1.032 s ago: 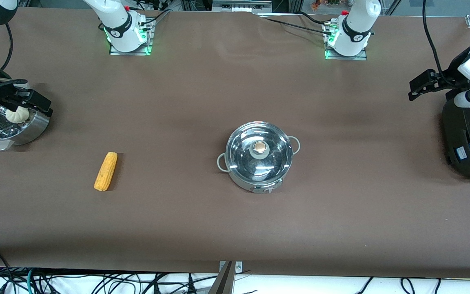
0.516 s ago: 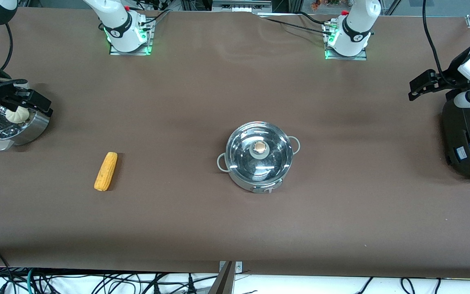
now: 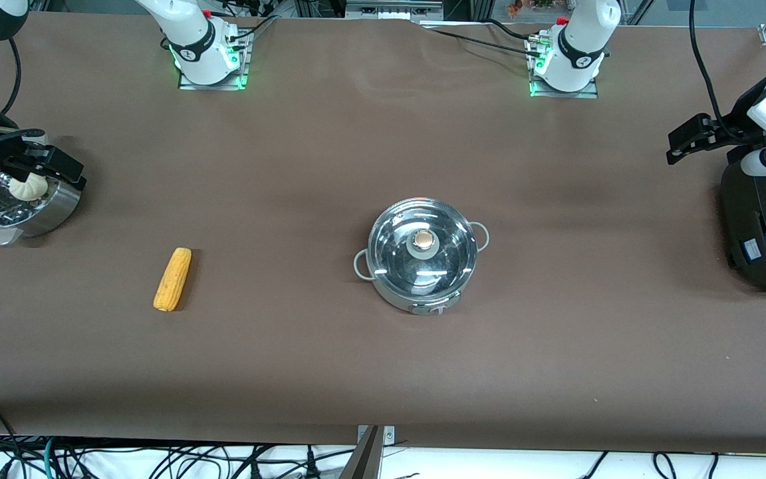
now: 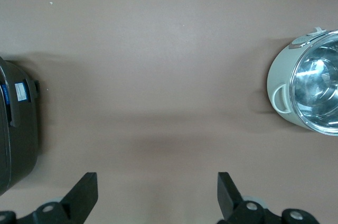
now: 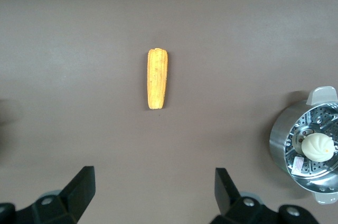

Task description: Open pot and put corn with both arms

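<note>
The lid (image 3: 423, 243) covers the pot (image 3: 421, 256), corn (image 3: 172, 279) apart (unstarted, I judge), left gripper (image 4: 157, 195) and right gripper (image 5: 153, 191) spread wide, empty, high above the table (image 3: 330, 166).

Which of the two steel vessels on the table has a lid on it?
The pot mid-table, closed by a glass lid with a knob. The steamer at the right arm's end stands open, a white bun showing inside.

White arms (image 3: 193, 36) with black joint bands, black cables — green lights glowing at both bases.
</note>
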You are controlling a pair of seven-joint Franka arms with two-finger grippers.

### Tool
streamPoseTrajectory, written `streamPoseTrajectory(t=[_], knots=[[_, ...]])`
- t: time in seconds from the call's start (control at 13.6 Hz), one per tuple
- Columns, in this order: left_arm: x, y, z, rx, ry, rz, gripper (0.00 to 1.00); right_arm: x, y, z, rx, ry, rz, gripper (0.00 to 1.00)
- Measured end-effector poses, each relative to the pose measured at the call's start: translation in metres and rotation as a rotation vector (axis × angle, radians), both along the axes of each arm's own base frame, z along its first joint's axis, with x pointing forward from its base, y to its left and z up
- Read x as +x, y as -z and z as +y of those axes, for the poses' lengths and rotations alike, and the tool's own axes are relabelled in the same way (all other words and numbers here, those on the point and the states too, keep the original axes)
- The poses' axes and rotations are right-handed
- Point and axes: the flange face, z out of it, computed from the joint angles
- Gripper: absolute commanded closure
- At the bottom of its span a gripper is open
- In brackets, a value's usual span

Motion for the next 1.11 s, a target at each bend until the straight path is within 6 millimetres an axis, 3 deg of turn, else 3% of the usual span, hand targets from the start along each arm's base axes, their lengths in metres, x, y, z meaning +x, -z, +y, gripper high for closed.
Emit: streamPoseTrajectory(t=[1.11], knots=[[-0.0001, 0.0001, -0.0013, 0.000, 0.002, 0.000, 0.00, 0.0034, 0.0036, -0.0013, 0.000, 0.002, 0.004, 0.00]])
